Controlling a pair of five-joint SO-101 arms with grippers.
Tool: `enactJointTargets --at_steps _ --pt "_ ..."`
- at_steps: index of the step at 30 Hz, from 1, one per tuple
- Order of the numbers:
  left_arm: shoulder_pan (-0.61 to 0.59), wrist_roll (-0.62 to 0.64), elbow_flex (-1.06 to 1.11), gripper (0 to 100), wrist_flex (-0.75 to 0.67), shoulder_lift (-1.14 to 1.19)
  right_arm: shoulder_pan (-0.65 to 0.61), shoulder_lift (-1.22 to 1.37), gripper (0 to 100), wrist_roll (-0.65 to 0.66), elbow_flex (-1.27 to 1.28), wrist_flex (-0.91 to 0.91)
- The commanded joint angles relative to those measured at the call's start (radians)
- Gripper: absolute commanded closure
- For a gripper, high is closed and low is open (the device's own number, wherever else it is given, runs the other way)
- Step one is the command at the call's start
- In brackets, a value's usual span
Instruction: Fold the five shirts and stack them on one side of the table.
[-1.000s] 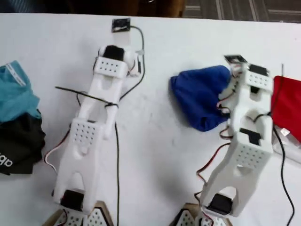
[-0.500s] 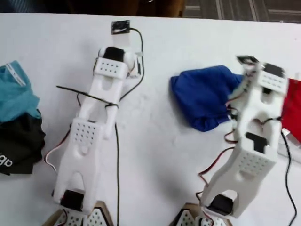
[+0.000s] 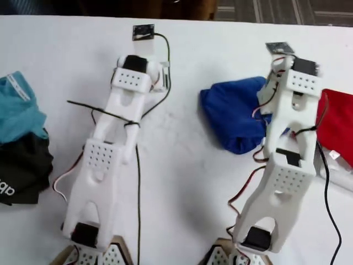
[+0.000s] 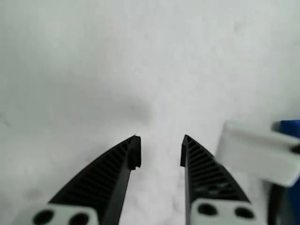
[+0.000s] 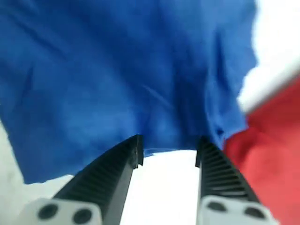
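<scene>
A crumpled blue shirt lies right of the table's middle, with a red shirt at the right edge. A teal shirt and a black shirt are heaped at the left edge. My right gripper is open, its fingertips just short of the blue shirt's hem, the red shirt beside it. Over bare white table stands my left gripper, open and holding nothing. In the high view the left arm and right arm stretch away from the front edge.
The white table has free room between the two arms. Black cables trail along both arms. A small dark module sits near the far edge, with a dark floor beyond.
The right arm swung right, then back left and farther from the front edge, now over the blue shirt's right side. The left arm stayed put.
</scene>
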Motion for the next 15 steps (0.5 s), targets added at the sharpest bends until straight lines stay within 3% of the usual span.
enactJointTargets --at_steps 1,6,15 --pt "0.020 -0.037 -0.030 83 0.003 -0.011 0.070 -0.008 80.7 -0.012 -0.063 0.007" --pt "0.046 -0.044 -0.028 83 0.005 -0.011 0.116 -0.007 80.7 -0.011 -0.063 0.010" --pt "0.048 -0.044 -0.027 83 0.014 -0.009 0.087 0.033 80.7 -0.012 -0.071 -0.064"
